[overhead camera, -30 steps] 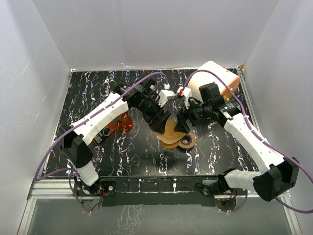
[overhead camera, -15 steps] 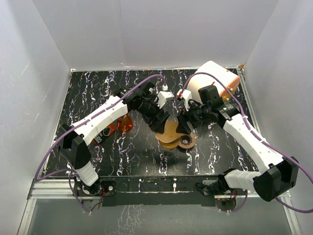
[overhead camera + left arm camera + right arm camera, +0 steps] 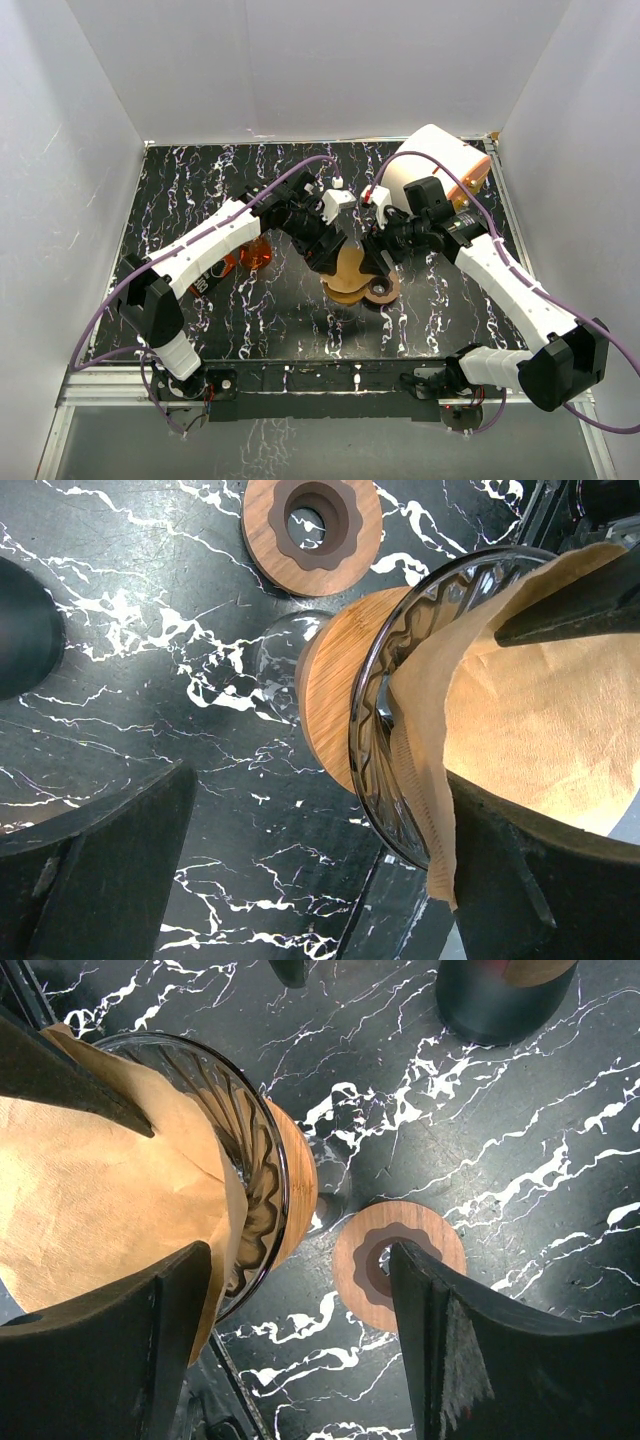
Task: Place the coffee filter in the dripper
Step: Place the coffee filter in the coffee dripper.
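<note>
The glass dripper with its wooden collar stands mid-table. The brown paper coffee filter sits inside its cone, one edge folded over the rim. My left gripper is open and straddles the rim, one finger against the filter's inside and the other outside. My right gripper is open too. Its left finger rests over the filter and its right finger hangs outside the dripper. In the top view both grippers meet over the dripper.
A loose wooden ring lies right beside the dripper's base. A white and orange cylinder stands at the back right. Orange glassware and a dark bottle are on the left under my left arm. White walls enclose the table.
Both grippers have stayed nearly in place over the dripper, hiding about as much of the filter from above. The right jaws narrowed slightly. The dripper and ring have stayed put.
</note>
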You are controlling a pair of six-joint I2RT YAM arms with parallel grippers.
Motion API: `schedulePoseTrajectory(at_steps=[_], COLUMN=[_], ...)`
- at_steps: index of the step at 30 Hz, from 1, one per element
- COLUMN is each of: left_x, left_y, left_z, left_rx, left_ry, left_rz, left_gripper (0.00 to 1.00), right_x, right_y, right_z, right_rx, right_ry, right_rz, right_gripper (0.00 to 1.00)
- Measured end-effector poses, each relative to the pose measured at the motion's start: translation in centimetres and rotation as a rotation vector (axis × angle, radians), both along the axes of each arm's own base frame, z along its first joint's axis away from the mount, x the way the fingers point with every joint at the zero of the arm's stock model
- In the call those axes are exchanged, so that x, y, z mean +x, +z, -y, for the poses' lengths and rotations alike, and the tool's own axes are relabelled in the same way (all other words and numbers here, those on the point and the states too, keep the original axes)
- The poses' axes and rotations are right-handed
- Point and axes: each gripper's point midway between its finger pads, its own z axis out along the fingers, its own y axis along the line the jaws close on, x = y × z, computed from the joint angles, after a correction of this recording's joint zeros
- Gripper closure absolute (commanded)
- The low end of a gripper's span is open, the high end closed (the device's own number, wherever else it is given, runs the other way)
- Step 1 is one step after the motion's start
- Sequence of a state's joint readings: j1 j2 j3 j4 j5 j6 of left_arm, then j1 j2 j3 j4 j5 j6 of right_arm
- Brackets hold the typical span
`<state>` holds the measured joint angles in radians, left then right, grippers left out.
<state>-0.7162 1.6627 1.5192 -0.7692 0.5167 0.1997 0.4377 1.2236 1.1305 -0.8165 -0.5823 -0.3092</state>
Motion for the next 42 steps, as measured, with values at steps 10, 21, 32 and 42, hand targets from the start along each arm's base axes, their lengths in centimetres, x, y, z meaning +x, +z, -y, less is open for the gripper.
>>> schedulePoseTrajectory(at_steps=[10, 21, 32, 42], left_x=[0.0, 0.0, -0.2, -0.2], left_y=[0.0, -0.3, -0.1, 1.9], left_z=[0.0, 0.0, -0.2, 0.4], left_rx=[-0.002, 0.002, 0.003, -0.036], left_ry=[0.002, 0.002, -0.009, -0.034], left_rz=[0.0, -0.005, 0.001, 0.019], left_gripper=[0.02, 0.02, 0.01, 0.01], right_x=[0.1, 0.3, 0.0, 0.0], right_y=[-0.2, -0.2, 0.1, 1.6], right_z=[0.0, -0.2, -0.4, -1.1], right_rx=[0.002, 0.01, 0.015, 0.053], right_ry=[-0.002, -0.01, -0.005, 0.024], right_rz=[0.003, 0.005, -0.01, -0.004], right_gripper=[0.27, 0.24, 0.15, 0.12])
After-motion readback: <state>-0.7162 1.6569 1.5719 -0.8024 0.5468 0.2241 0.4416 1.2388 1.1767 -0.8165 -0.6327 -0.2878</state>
